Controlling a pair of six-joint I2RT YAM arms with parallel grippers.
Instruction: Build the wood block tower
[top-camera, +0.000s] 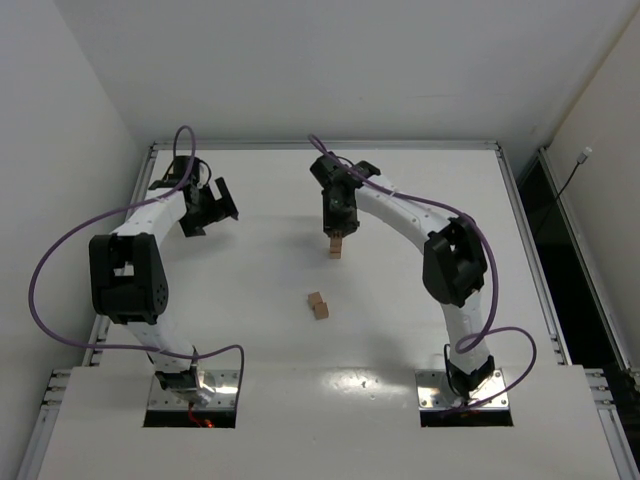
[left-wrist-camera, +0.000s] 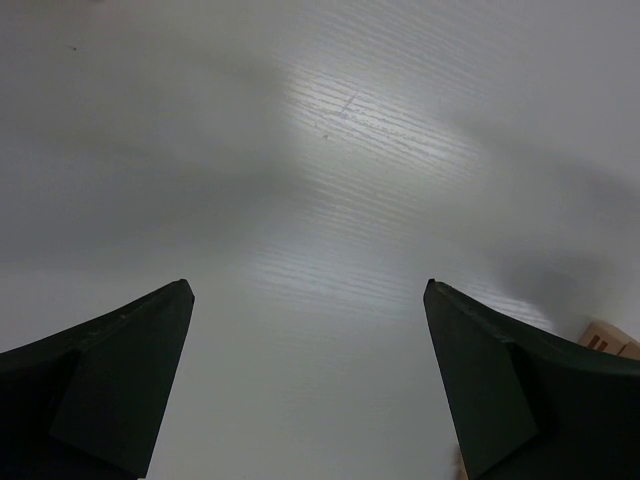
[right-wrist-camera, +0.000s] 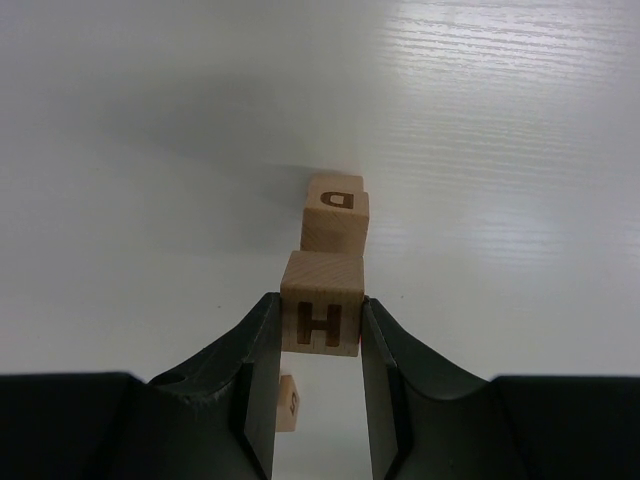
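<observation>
R claw (right-wrist-camera: 320, 328) gripping H block (right-wrist-camera: 319, 280), L claw (left-wrist-camera: 308, 288) wide open

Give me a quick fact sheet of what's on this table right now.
Tower: short stack, D block showing
Right gripper: shut on H block, held at the stack, contact unclear
Loose blocks: two, side by side, nearer the arm bases
Left gripper: open, holding nothing, over the table

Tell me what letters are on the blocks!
"H": on the wood block in the right claw.
"D", upside down: on the farther block.
Mark on the lower block: too small to read.
Marks on the edge block, left wrist view: cut off, unreadable.
</observation>
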